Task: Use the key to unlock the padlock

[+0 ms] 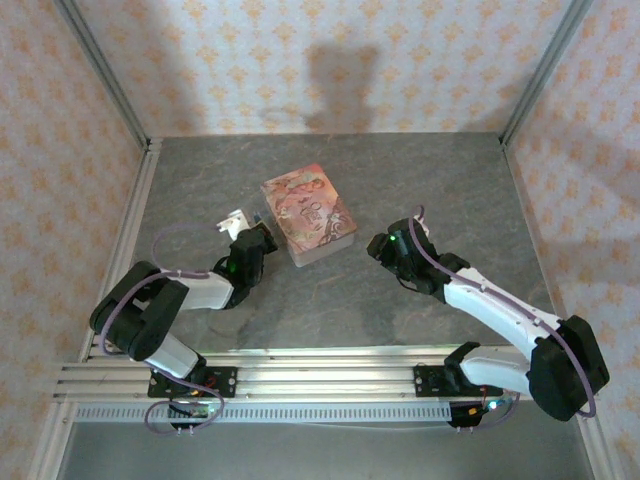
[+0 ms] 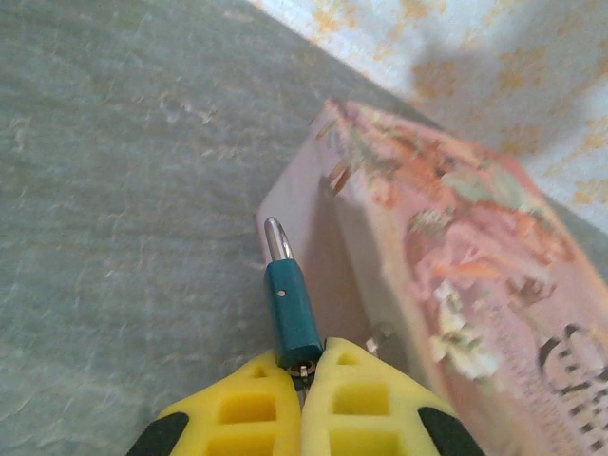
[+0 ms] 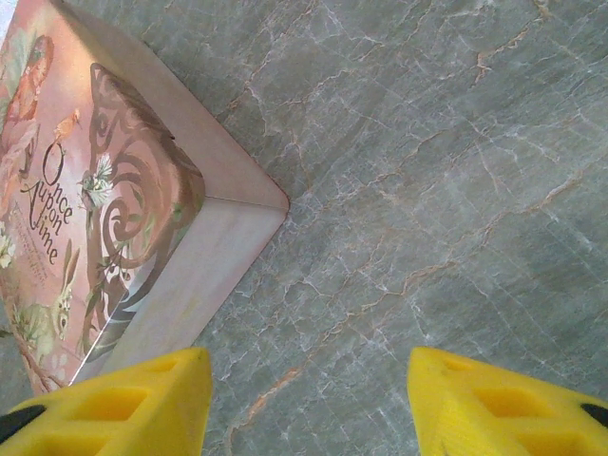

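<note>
Starting close in on the right wrist cam: the right jaws are spread wide, with yellow fingertips (image 3: 123, 404) at 7 and 5 o'clock of the frame, hanging over the grey stone-look bench (image 3: 427, 190). That's the view where you can actually read the lid of the pink tin (image 3: 104, 190): "Once Upon a Time".

On the left wrist cam the left jaws are pressed together, pinching the key in the bottom end of the padlock (image 2: 292, 318). It's a tiny teal one, and its silver shackle (image 2: 276, 237) points to 12 o'clock, right up against the tin's side wall. There's a small metal bit (image 2: 380, 337) at its 3 o'clock, and I can't tell what it is. The lid lettering is too blurry to read here.

From the top cam the padlock is too small to make out. The left arm (image 1: 190, 290) reaches in at the tin's 8 o'clock and the right arm (image 1: 480, 300) at its 4 o'clock. Patterned walls (image 1: 330, 60) stand beyond.
</note>
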Controlling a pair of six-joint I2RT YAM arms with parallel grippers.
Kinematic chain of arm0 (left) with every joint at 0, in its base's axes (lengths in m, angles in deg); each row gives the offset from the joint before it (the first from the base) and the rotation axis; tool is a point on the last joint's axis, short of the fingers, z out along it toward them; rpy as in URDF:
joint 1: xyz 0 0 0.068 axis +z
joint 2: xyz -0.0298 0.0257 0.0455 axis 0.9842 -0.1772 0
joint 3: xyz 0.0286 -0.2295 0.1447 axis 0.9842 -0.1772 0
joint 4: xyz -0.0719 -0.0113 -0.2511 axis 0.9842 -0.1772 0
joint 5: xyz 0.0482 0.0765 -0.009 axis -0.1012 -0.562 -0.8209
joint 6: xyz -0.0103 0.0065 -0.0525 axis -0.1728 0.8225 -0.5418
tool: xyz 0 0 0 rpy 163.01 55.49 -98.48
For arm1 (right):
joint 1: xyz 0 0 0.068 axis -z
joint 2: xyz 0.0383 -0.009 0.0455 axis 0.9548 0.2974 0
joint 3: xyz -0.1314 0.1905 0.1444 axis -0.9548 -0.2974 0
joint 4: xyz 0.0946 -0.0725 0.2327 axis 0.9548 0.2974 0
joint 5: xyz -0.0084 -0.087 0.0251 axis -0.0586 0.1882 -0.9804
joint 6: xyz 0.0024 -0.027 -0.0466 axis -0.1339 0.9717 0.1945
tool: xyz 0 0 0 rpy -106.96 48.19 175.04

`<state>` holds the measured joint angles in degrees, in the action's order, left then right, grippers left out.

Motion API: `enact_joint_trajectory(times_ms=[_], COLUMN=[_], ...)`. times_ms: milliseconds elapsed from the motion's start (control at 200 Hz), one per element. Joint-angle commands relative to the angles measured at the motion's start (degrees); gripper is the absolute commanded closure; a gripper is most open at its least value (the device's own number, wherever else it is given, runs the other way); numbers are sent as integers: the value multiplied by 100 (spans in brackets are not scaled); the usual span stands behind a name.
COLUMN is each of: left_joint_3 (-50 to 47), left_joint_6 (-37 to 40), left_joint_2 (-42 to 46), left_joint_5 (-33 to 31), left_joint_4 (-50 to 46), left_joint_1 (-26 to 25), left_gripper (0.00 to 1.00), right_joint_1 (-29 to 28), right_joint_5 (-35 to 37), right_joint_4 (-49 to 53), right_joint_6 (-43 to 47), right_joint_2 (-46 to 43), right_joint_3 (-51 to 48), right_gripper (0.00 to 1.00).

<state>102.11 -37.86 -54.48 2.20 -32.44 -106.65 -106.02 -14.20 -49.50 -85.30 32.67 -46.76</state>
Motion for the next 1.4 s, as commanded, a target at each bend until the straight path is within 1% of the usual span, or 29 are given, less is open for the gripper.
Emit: enact_joint_trajectory(times_ms=[0,140,245,325,415,475,541,626,691,771,931,1006,1026,1046,1056,1071,1091,1136,1181,1221,1306,1386,1396], left_joint_3=[-14,148,351,337,172,110,146,314,491,643,1217,1634,1757,1871,1938,2035,2147,2359,2454,2481,2522,2529,2509], left_joint_6=[216,358,609,663,646,708,795,1093,1250,1450,1839,2172,2289,2394,2423,2464,2478,2478,2567,2580,2708,3055,3191], left_joint_2=[269,437,512,713,1112,1433,1730,2066,2261,2590,3083,3008,2957,2901,2866,2820,2752,2630,2559,2506,2390,2236,2216], left_joint_5=[163,689,1084,1032,790,662,619,647,772,967,1079,1193,1252,1305,1329,1334,1270,1159,1312,1495,1666,1500,1518], left_joint_4=[-820,-1801,-2535,-2979,-3345,-3606,-3977,-4600,-5086,-5466,-6254,-6551,-6614,-6666,-6688,-6723,-6767,-6761,-6549,-6309,-5891,-5660,-5615], left_joint_1=[16,-4,-2,2,13,29,65,195,372,566,965,1191,1258,1322,1364,1410,1495,1672,1897,2100,2429,2521,2519], left_gripper=[100,100,100,100,100,85,68,52,47,41,32,27,24,13,4,0,0,0,0,0,0,0,0], right_joint_1=[35,36,36,36,36,36,36,36,36,36,36,36,36,36,36,36,36,36,72,198,785,1482,1547], right_joint_5=[71,131,240,367,625,853,1099,1370,1562,1878,2582,3110,3284,3491,3587,3732,3940,4363,4773,4928,4668,4010,3925], right_joint_4=[133,328,579,833,1205,1485,1777,2075,2238,2449,2575,2396,2338,2238,2186,2101,1992,1588,1026,511,-155,-843,-968], right_joint_6=[99,176,261,339,433,517,587,698,810,957,1365,1734,1841,1953,2011,2101,2242,2629,3024,3344,3497,3660,3694], right_joint_2=[-65,-170,-359,-582,-889,-1118,-1372,-1623,-1749,-1844,-1935,-1957,-1961,-1961,-1961,-1961,-1961,-1947,-1915,-1870,-1715,-1599,-1594], right_joint_3=[7,48,71,91,121,151,225,354,460,638,825,717,665,608,571,508,437,193,-103,-361,-707,-1088,-1150], right_gripper=[43,43,43,43,43,42,38,34,30,25,14,8,6,4,3,2,0,1,1,1,1,0,1])
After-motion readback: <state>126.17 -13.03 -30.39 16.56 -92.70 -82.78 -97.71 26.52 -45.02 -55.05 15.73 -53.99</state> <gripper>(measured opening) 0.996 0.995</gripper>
